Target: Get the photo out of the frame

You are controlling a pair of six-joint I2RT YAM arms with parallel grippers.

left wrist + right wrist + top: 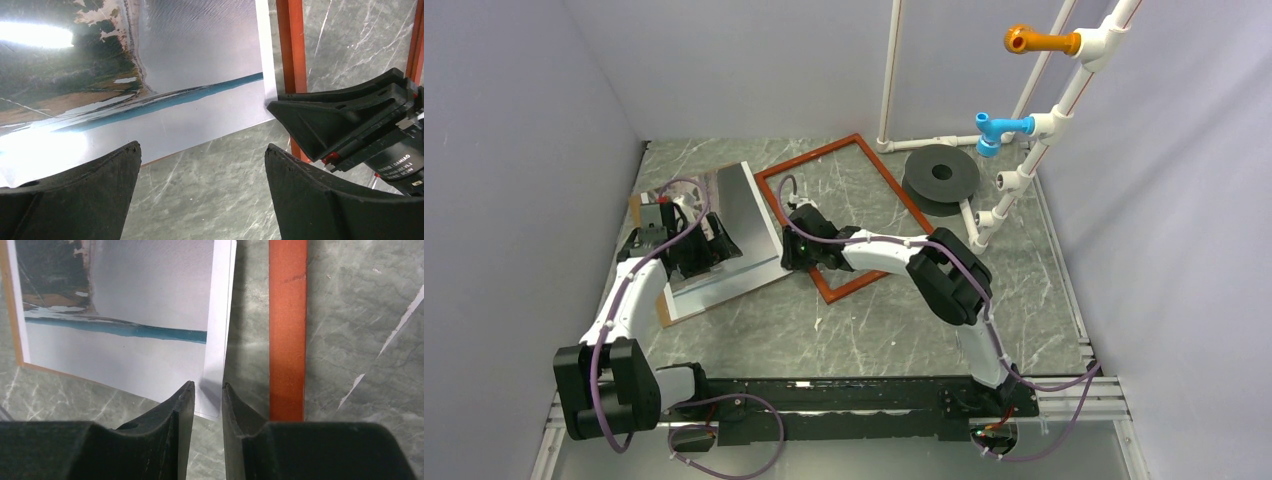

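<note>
Nearest in, the right fingers [182, 410] are drawn close with only a slim gap, and the photo [125, 315] shows its pale corner in that gap; gripped or not, cannot tell. The left fingers [115, 170] are spread wide over the photo's near edge. The photo lies outside the frame [287, 315], at its nine o'clock, just beside the rail. Frame flat on the counter [360, 315].

Photo [736, 212] just left of frame [809, 156]

Photo [754, 215]: middle hidden beneath left arm [639, 290] in top view, upper part cropped in both wrist views; frame [809, 155]: lower-left rail under right arm [894, 255].
</note>
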